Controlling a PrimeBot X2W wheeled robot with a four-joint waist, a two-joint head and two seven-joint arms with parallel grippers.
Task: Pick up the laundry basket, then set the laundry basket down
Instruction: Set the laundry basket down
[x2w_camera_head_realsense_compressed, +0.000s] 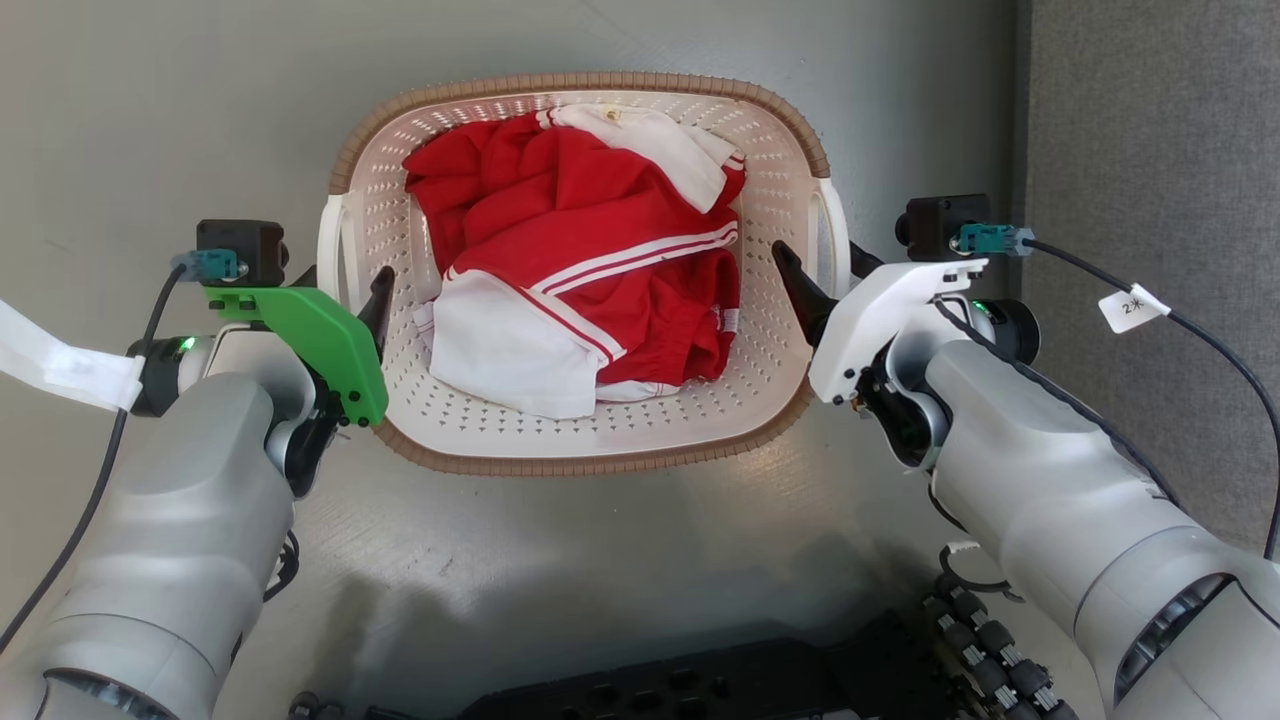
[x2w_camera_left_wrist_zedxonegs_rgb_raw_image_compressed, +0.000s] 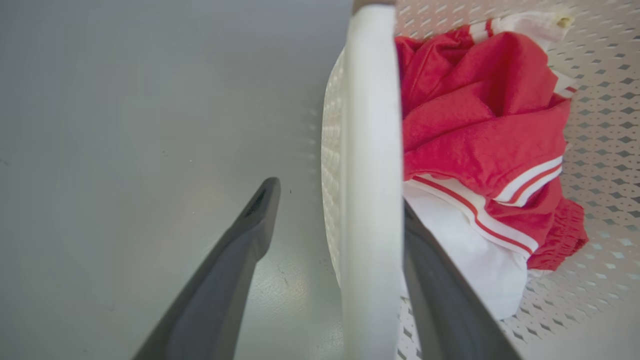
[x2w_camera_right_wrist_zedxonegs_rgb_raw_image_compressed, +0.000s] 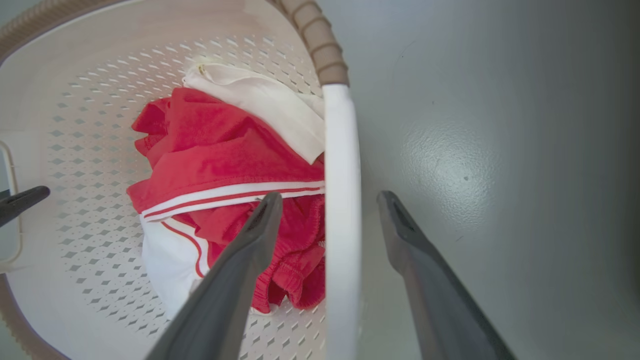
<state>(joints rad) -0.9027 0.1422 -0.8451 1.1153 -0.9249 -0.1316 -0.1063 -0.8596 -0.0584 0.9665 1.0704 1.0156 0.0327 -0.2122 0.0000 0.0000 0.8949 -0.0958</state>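
Note:
The laundry basket (x2w_camera_head_realsense_compressed: 600, 425), cream-white and perforated with a brown rim, lies straight ahead on the grey surface and holds red and white clothes (x2w_camera_head_realsense_compressed: 580, 260). My left gripper (x2w_camera_head_realsense_compressed: 345, 280) straddles the basket's left white handle (x2w_camera_head_realsense_compressed: 330, 240), one finger inside the basket and one outside. In the left wrist view the handle (x2w_camera_left_wrist_zedxonegs_rgb_raw_image_compressed: 372, 150) stands between the spread fingers of the left gripper (x2w_camera_left_wrist_zedxonegs_rgb_raw_image_compressed: 339, 195), with a gap on the outer side. My right gripper (x2w_camera_head_realsense_compressed: 820, 255) straddles the right handle (x2w_camera_right_wrist_zedxonegs_rgb_raw_image_compressed: 340, 200) the same way; the right gripper (x2w_camera_right_wrist_zedxonegs_rgb_raw_image_compressed: 328, 196) is open, with gaps on both sides.
A grey panel (x2w_camera_head_realsense_compressed: 1150, 200) stands along the right side. My dark base (x2w_camera_head_realsense_compressed: 700, 680) fills the bottom edge. A black cable with a white tag (x2w_camera_head_realsense_compressed: 1135, 305) trails from the right wrist. Bare grey surface (x2w_camera_head_realsense_compressed: 150, 120) surrounds the basket.

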